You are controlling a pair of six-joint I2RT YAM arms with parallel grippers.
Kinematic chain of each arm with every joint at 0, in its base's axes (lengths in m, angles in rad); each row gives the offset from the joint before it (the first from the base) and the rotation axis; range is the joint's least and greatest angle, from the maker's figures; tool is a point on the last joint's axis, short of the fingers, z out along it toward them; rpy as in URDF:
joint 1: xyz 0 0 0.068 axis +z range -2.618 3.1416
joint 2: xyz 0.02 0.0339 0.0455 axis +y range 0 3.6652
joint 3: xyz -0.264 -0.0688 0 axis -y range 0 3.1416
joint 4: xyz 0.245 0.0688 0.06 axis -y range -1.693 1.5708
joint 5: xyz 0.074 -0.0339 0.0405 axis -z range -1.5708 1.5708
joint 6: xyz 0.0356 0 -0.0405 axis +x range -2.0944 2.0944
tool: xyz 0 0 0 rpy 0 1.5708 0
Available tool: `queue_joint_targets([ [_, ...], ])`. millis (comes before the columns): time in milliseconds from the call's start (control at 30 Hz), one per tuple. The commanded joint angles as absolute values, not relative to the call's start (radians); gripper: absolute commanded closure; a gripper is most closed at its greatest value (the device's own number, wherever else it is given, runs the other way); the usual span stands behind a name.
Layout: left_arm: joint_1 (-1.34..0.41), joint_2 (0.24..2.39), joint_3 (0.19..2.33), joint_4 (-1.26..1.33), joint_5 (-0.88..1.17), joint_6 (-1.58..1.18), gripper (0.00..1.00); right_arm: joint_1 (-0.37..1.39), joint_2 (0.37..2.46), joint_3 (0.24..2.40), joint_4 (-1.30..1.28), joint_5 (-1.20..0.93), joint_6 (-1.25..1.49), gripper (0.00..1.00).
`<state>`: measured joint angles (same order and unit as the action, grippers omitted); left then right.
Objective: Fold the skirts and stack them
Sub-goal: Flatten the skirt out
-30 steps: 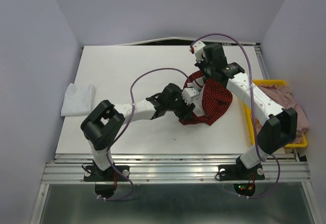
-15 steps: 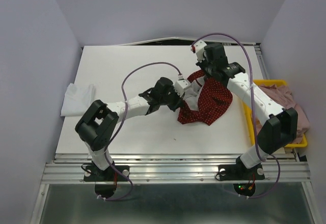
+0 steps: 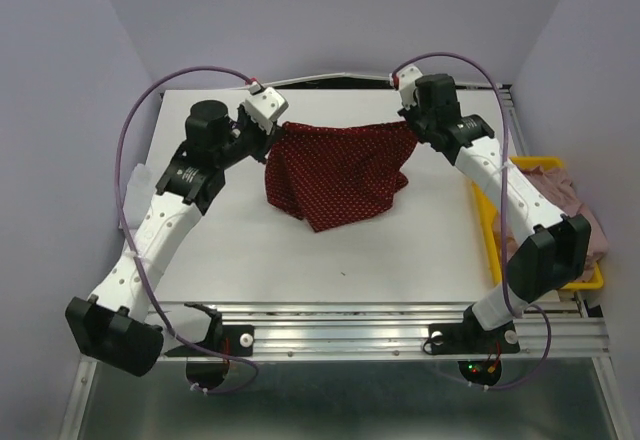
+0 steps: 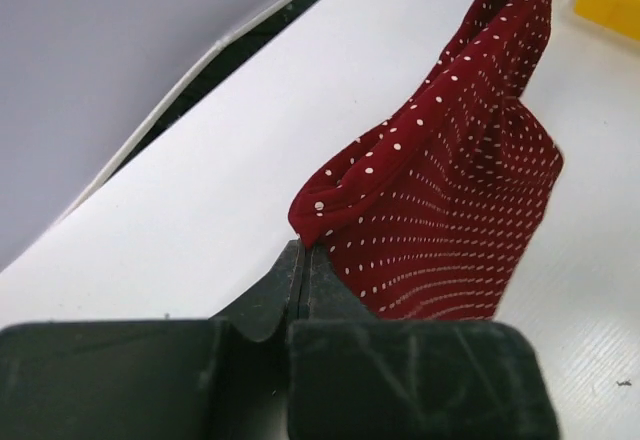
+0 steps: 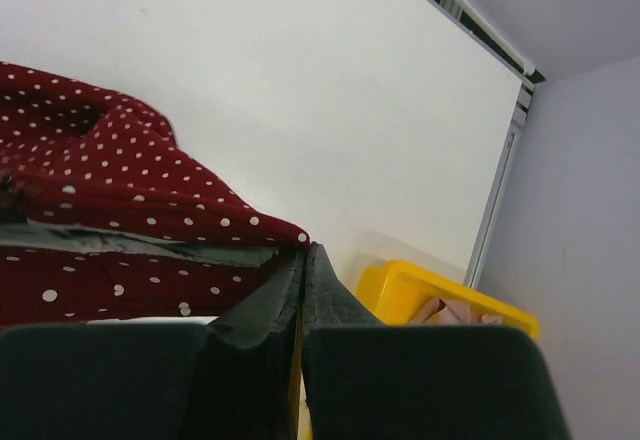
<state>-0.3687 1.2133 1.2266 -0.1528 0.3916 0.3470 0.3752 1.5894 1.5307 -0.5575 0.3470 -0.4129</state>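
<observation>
The dark red polka-dot skirt (image 3: 340, 170) hangs stretched between my two grippers above the far half of the table, its lower part drooping onto the white surface. My left gripper (image 3: 278, 128) is shut on the skirt's left top corner (image 4: 320, 222). My right gripper (image 3: 411, 120) is shut on the right top corner (image 5: 285, 232). The dusty pink skirt (image 3: 570, 200) lies bunched in the yellow tray at the right, and a bit of it (image 5: 455, 312) shows in the right wrist view.
The yellow tray (image 3: 488, 222) sits at the table's right edge. A folded white cloth (image 3: 152, 195) lies at the left edge. Purple walls close in the back and both sides of the white table (image 3: 220, 250).
My left gripper closed on the red skirt's corner and swung up and far left toward the back. The skirt went from a crumpled heap to a spread, hanging sheet. The right gripper rose slightly.
</observation>
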Motion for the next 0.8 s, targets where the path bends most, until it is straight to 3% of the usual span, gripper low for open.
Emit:
queue_joint_targets([
  [0,-0.344,1.114,1.24,-0.271,0.377,0.417,1.0,0.376,1.543,1.657,-0.577,0.365,-0.382,0.99],
  [233,-0.298,1.066,1.172,-0.195,0.319,0.4,1.0,0.376,1.561,1.696,-0.563,0.333,-0.373,0.99],
  [433,-0.216,1.297,1.265,-0.04,0.392,0.405,1.0,0.376,1.778,1.86,-0.463,0.333,-0.399,0.99],
  [667,-0.107,1.659,1.694,0.054,0.457,0.337,1.0,0.348,2.051,2.188,-0.223,0.432,-0.445,0.99],
  [767,-0.077,1.832,1.906,0.087,0.446,0.318,1.0,0.321,2.198,2.428,-0.12,0.489,-0.465,0.99],
])
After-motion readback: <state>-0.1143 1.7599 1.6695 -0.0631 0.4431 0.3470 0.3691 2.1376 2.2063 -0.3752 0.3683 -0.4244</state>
